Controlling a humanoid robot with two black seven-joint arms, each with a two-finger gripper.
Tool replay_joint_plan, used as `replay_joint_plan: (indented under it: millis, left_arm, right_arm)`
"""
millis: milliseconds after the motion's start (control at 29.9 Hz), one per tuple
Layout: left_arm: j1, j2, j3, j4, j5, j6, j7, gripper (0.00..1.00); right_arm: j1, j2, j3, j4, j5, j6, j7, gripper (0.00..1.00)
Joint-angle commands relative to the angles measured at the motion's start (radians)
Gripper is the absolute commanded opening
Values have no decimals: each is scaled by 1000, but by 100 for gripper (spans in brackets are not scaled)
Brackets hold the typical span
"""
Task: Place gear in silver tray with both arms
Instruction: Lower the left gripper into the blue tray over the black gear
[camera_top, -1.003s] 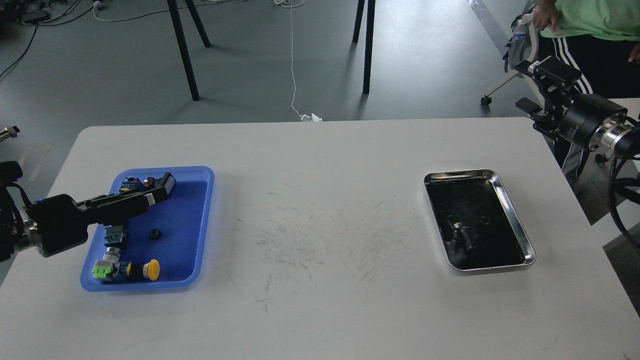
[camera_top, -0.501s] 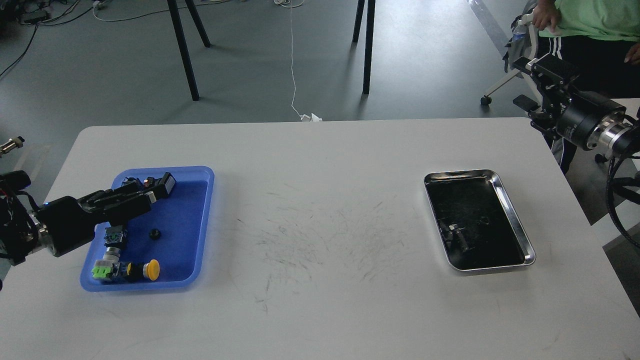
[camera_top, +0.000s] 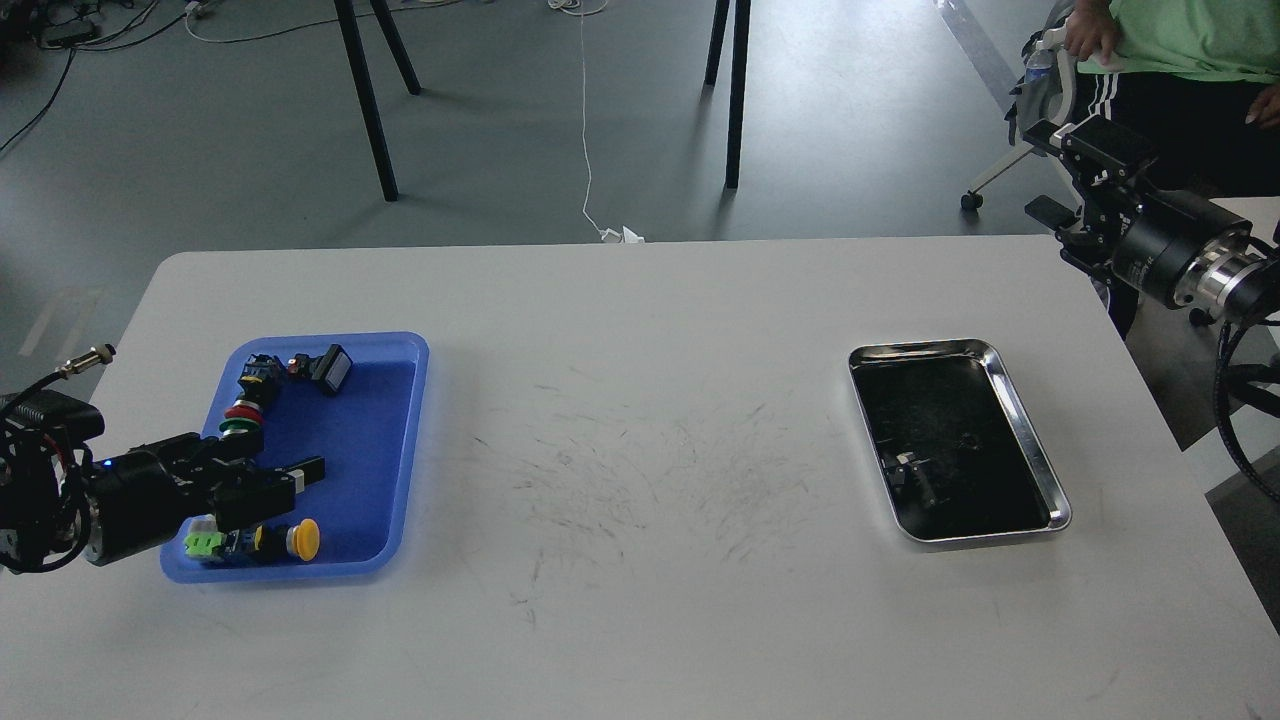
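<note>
Dropping low into the blue tray (camera_top: 400, 440), the left pincer (camera_top: 300, 472) now covers the gear's spot; its grip I cannot tell. Right pincer (camera_top: 1075, 160) idles, unclear too; silver tray (camera_top: 1035, 455) waits on the tabletop (camera_top: 640, 600)

Blue tray (camera_top: 405, 440), shiny silver tray (camera_top: 1030, 440) with dark bottom, white table (camera_top: 640, 620)

The silver tray (camera_top: 1040, 455) lies flat on the right side of the desk (camera_top: 640, 620), long side running away from the near edge, slightly skewed. Its raised rim shines; its dark bottom reflects something indistinct.
</note>
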Motion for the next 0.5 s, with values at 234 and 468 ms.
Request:
replay_joint_plan:
  millis: [234, 468]
  left_arm:
    - [-20, -62, 13, 73, 43, 33, 0, 86]
    - [-23, -111, 11, 119, 46, 45, 0, 85]
  right_arm:
    - [-17, 0, -3, 35, 0, -25, -3, 92]
    - [-17, 0, -3, 37, 0, -31, -4, 92]
